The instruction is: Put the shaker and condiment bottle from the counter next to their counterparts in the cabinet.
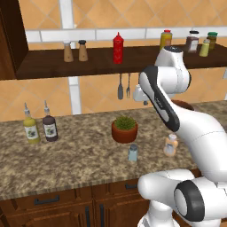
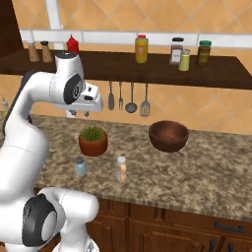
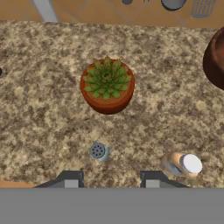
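Observation:
The small blue-grey shaker (image 1: 133, 152) (image 2: 80, 166) (image 3: 99, 152) stands upright on the granite counter (image 1: 62, 164), just in front of the plant pot. To its right is the peach-orange condiment bottle (image 1: 170, 145) (image 2: 121, 169) (image 3: 183, 164) with its white cap. My gripper (image 3: 110, 180) (image 2: 79, 113) hangs high above the counter and points down. It is open, with nothing between its fingers. In the hand view the shaker lies just above the gap between the tips. Two brown shakers (image 1: 74, 51) and a red squeeze bottle (image 1: 118, 48) stand in the dark cabinet (image 1: 48, 66).
A terracotta pot with a green succulent (image 1: 124, 129) (image 3: 107, 85) stands behind the shaker. A brown bowl (image 2: 169, 135) sits to the right. Two oil bottles (image 1: 41, 127) stand at the counter's left. Utensils (image 2: 130, 98) hang under the shelf. A yellow bottle (image 2: 141, 48) and jars (image 2: 192, 53) are in the cabinet's right part.

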Available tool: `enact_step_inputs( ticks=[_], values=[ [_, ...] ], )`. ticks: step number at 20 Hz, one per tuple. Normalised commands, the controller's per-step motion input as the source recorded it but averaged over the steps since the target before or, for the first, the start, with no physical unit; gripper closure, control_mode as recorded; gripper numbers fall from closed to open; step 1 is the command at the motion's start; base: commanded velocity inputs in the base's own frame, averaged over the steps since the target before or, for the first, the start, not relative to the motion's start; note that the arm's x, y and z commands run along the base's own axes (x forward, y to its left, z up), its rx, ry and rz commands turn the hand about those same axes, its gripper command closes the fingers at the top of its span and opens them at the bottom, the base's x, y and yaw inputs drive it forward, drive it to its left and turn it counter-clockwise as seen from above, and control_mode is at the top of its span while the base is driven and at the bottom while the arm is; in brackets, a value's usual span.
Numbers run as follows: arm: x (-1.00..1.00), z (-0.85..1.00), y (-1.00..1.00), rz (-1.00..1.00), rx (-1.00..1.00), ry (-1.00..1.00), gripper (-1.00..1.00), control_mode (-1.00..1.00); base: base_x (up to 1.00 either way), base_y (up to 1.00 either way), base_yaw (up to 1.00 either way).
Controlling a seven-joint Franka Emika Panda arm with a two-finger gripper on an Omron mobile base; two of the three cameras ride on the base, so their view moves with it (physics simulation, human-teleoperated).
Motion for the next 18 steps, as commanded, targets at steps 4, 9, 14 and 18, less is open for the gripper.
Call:
enact_step_inputs(
  ticks=[4, 9, 14, 18],
  values=[
    [-0.08, -0.01, -0.4, 0.07, 0.05, -0.01, -1.0, -1.0, 0.0, 0.0, 0.0],
    [-0.28, -0.17, -0.83, 0.38, 0.1, -0.1, -1.0, -1.0, 0.0, 0.0, 0.0],
    [-0.05, -0.44, -0.64, 0.2, 0.05, -0.07, -1.0, -1.0, 0.0, 0.0, 0.0],
    [-0.37, -0.47, -0.4, 0.11, 0.0, -0.25, -1.0, -1.0, 0.0, 0.0, 0.0]
  ],
)
